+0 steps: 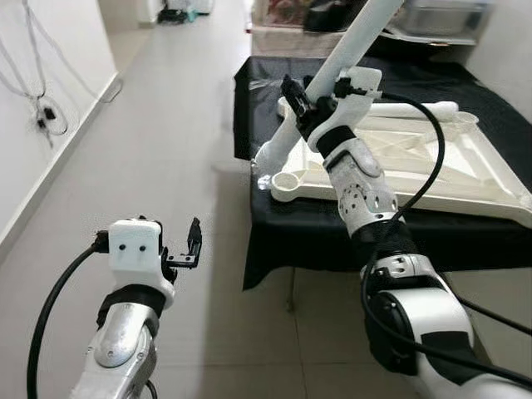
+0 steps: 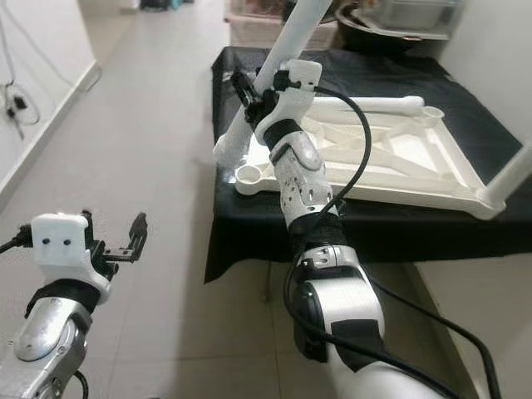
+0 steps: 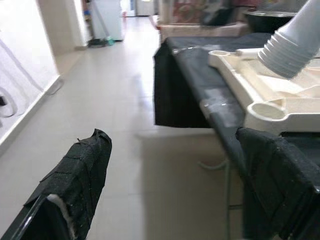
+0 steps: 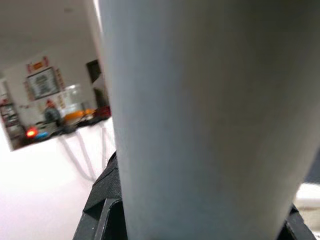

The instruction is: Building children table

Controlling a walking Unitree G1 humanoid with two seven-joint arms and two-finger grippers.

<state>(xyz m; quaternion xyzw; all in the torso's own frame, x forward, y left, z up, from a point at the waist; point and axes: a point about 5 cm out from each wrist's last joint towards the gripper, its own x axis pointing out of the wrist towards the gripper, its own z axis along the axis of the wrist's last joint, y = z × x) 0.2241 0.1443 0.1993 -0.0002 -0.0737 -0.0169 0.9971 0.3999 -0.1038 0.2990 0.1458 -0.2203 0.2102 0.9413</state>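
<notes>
Grey tiled floor (image 1: 174, 125) runs down a corridor past a white wall (image 1: 50, 50), where dark cables (image 1: 37, 91) hang at the robot's left. Beside the corridor stands a low table draped in black cloth (image 1: 332, 237); the cloth hangs over the near edge. Beyond the table, boxes and a metal container (image 1: 436, 15) are stacked, blurred.

White plastic children's tabletop (image 1: 416, 162) lies upside down on the black cloth, its ribbed underside facing up, with round leg sockets at the corners; the near left socket (image 1: 287, 184) is open. A second white cylindrical leg (image 2: 511, 179) stands at the near right corner.

Right tool (image 1: 309, 98) is raised over the left end of the tabletop, its black fingers pinching a long white plastic tube leg (image 1: 353, 41) about midway along its length. The leg slants upward away from the robot; its ribbed lower end (image 3: 290, 50) sits just above and beside the near left socket, and contact cannot be judged. In the right wrist view the leg's smooth pale surface (image 4: 200, 125) lies between the fingers.

Left tool (image 1: 184, 249) hovers over the floor, well apart from the table, its two black fingers (image 3: 75, 185) spread with nothing between them.
</notes>
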